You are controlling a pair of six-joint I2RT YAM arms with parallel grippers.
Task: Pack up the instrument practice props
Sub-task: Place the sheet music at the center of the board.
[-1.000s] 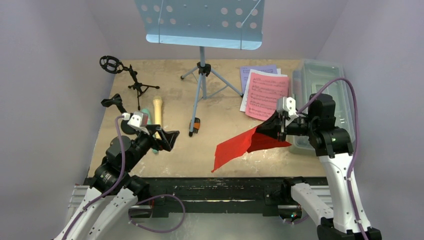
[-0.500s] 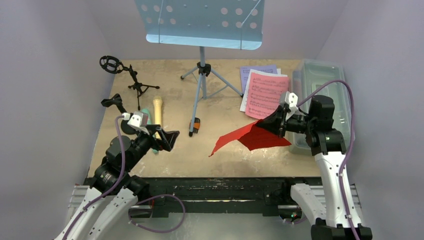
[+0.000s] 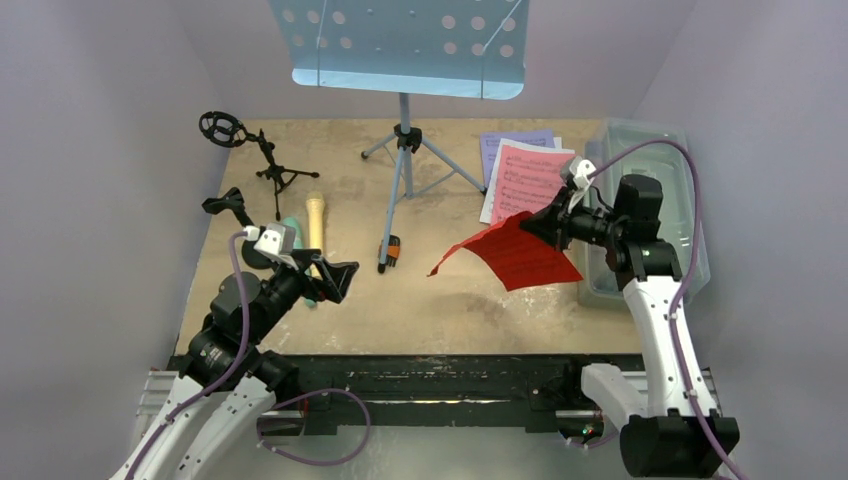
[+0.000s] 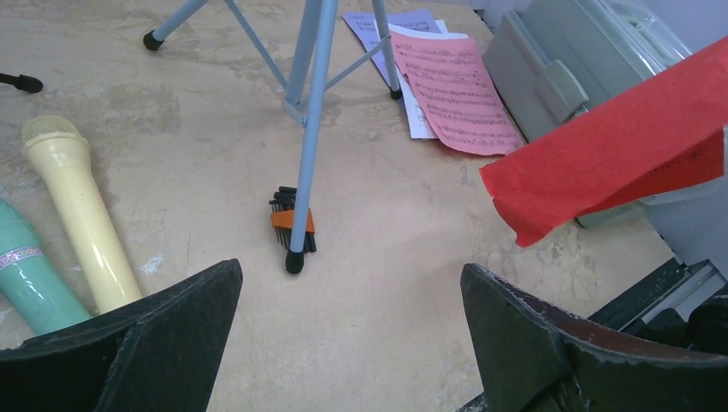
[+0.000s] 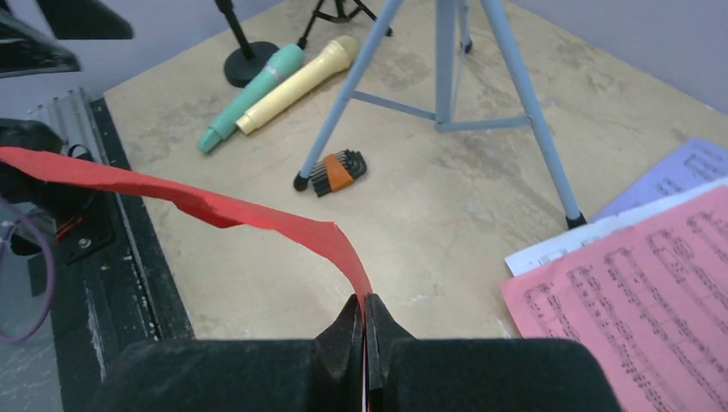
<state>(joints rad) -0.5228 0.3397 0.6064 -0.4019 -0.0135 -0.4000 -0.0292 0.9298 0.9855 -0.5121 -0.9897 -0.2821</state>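
My right gripper point(image 3: 548, 225) is shut on a long edge of the red sheet-music page point(image 3: 510, 255), which hangs curled in the air above the table, just left of the tub. In the right wrist view the jaws point(image 5: 366, 300) pinch the red page point(image 5: 215, 206) edge-on. Pink point(image 3: 535, 180) and purple point(image 3: 510, 140) pages lie flat at the back right. The light-blue tripod point(image 3: 405, 170) stands mid-table. Yellow point(image 3: 315, 220) and mint-green point(image 4: 26, 275) microphones lie at the left beside a small black tripod point(image 3: 270, 165). My left gripper point(image 3: 335, 280) hovers open near them, holding nothing.
A translucent grey tub point(image 3: 650, 190) sits along the right edge, under my right arm. An orange-and-black hex key set point(image 3: 392, 250) lies at the tripod's front foot. A second black stand point(image 3: 232, 207) is at the left edge. Walls close in on three sides.
My right gripper has come down a little and drawn back toward the tub with the red page. The left arm has not moved.
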